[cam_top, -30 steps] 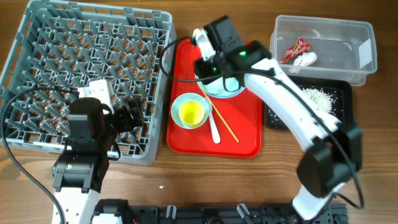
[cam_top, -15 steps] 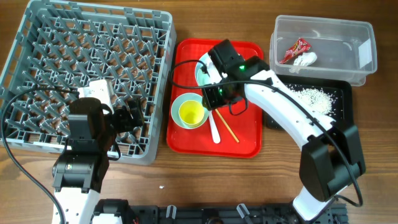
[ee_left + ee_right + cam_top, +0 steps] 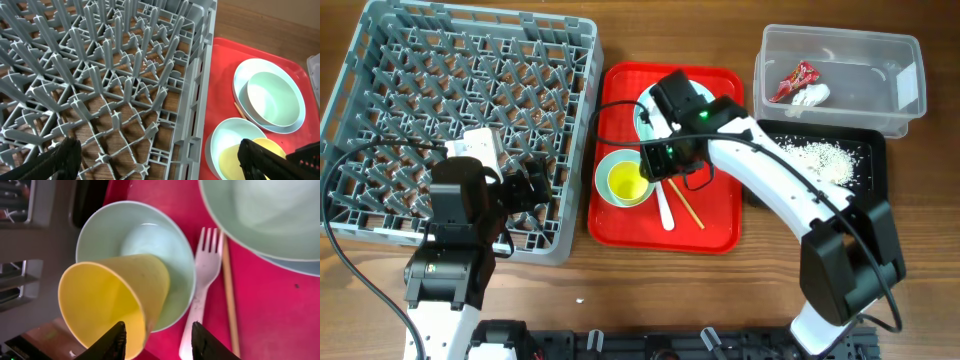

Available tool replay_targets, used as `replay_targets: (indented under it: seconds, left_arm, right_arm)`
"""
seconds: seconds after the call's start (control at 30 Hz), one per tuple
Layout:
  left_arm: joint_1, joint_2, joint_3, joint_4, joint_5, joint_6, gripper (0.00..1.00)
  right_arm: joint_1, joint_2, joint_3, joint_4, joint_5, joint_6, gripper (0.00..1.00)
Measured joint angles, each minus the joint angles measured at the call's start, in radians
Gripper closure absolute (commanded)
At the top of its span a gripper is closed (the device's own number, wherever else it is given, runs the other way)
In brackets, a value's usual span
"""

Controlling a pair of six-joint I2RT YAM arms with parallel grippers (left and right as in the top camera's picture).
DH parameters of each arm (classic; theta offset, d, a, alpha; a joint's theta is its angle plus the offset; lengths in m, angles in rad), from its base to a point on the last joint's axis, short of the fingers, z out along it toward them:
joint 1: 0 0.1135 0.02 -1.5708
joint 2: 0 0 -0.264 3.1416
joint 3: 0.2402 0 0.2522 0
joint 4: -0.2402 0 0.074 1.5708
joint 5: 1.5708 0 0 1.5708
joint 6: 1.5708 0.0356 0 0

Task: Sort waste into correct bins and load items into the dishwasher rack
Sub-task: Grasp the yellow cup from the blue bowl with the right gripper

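While the yellow cup (image 3: 115, 295) sits inside a mint-green bowl (image 3: 150, 230) at the left side of the red tray (image 3: 710, 225), the right gripper (image 3: 157, 340) hangs right over it. Its jaws stand part-way apart, open, with the cup's near wall between them. I see no firm pinch on it. From the wrist view the cup looks tilted, mouth toward the camera.

Just beside that bowl lie the white fork (image 3: 205, 270) and a wooden chopstick (image 3: 229, 295), side by side on the red surface. Past them a second mint bowl (image 3: 275, 97) rests on the white plate (image 3: 240, 80), toward the tray's far edge.

To the left of the tray stands the grey dishwasher rack (image 3: 450, 90), holding no dishes. The left gripper (image 3: 160, 160) hovers above its near right corner, jaws spread wide and holding nothing.

To the right of the tray, the clear tub (image 3: 840, 125) holds the red wrapper (image 3: 792, 80) and the white napkin (image 3: 810, 96), touching each other. The black tray (image 3: 868, 185) lies in front of the tub with the crumbly scraps (image 3: 825, 157) in it. All of this rests on the wooden desk (image 3: 620, 290).
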Motion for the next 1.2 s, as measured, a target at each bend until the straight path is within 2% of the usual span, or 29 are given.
replay_targets:
  seconds: [0.23,0.33,0.37,0.43,0.63,0.87,1.03,1.2]
  left_arm:
    - [0.0,0.0,0.0,0.0,0.0,0.0,0.0]
    - [0.0,0.0,0.0,0.0,0.0,0.0,0.0]
    - [0.0,0.0,0.0,0.0,0.0,0.0,0.0]
    - [0.0,0.0,0.0,0.0,0.0,0.0,0.0]
    - [0.0,0.0,0.0,0.0,0.0,0.0,0.0]
    - [0.0,0.0,0.0,0.01,0.013,0.0,0.0]
    - [0.0,0.0,0.0,0.069,0.12,-0.01,0.0]
    - [0.0,0.039,0.002,0.183,0.257,-0.079,0.0]
  right_arm:
    - [0.031,0.02,0.0,0.027,0.008,0.038,0.59]
    - [0.032,0.058,0.0,0.043,0.012,0.061,0.76]
    - [0.032,0.072,0.0,0.044,0.014,0.071,0.87]
    - [0.032,0.091,-0.001,0.049,0.015,0.088,0.96]
    - [0.031,0.099,0.008,0.055,0.024,0.116,0.96]
    - [0.006,0.093,0.1,0.001,0.023,0.115,0.96]
    - [-0.082,0.041,0.142,-0.002,-0.032,0.098,0.96]
    - [-0.238,-0.018,0.172,0.014,-0.199,0.07,0.96]
